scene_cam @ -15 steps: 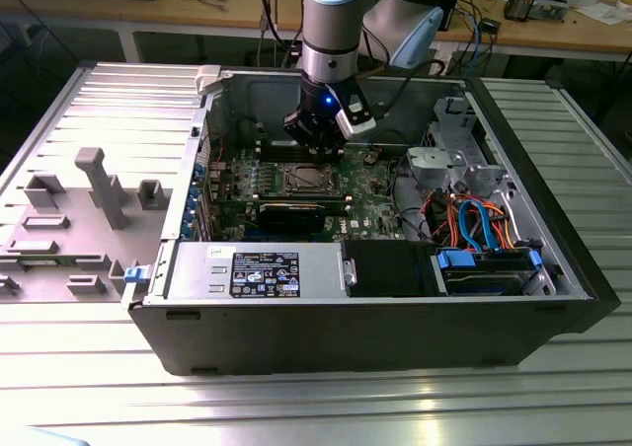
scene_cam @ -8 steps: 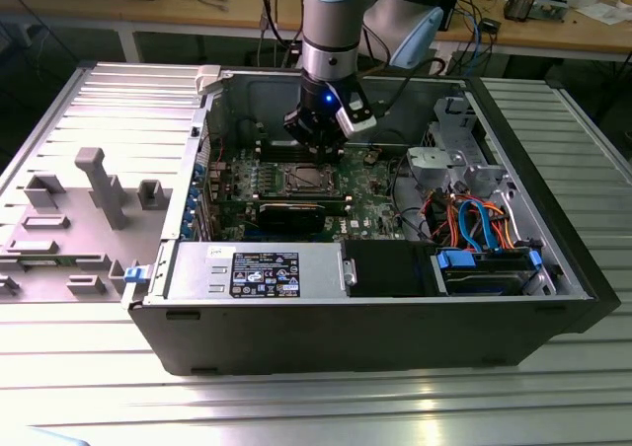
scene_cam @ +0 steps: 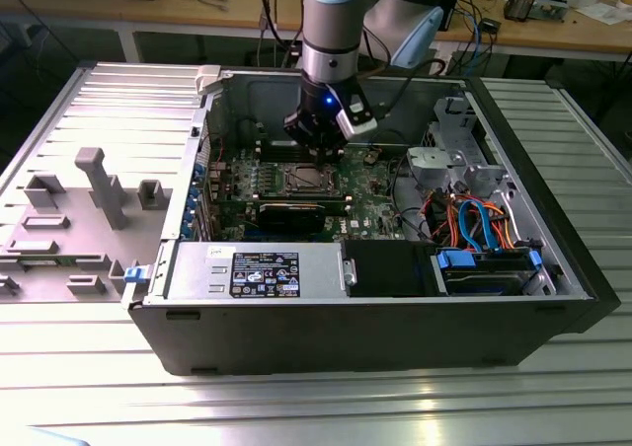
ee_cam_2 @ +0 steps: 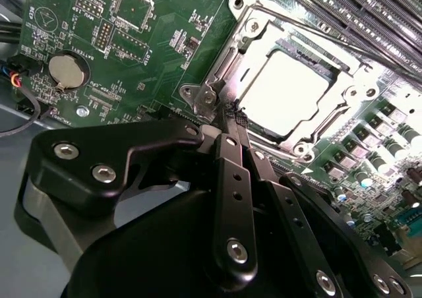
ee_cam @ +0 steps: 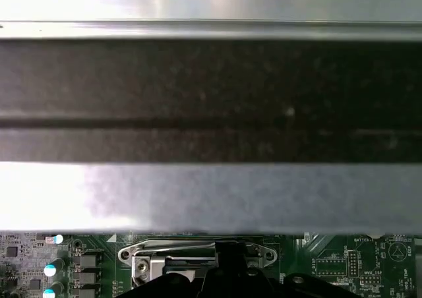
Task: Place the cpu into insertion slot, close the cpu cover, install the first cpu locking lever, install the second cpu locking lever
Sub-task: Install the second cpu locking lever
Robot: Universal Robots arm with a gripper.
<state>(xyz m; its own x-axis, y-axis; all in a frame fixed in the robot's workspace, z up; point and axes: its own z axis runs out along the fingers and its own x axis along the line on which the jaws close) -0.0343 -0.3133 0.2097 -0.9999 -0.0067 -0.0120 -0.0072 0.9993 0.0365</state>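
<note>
Gripper (ee_cam_2: 229, 117) fingers pinched together, tips at cpu cover (ee_cam_2: 264, 41) corner, centre frame in second wrist view. Cpu (ee_cam_2: 289, 92) seated, cover down; lever step in hand, likely needs precise hooking.

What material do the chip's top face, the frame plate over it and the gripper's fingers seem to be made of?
The cpu top looks like matte silvery metal: pale, even, glare-washed. The cpu cover seems bright stamped steel, shiny with sharp reflections and bent edges. The gripper fingers look like black-coated or anodized metal, perhaps hard plastic: dull sheen, with silvery screws.
</note>
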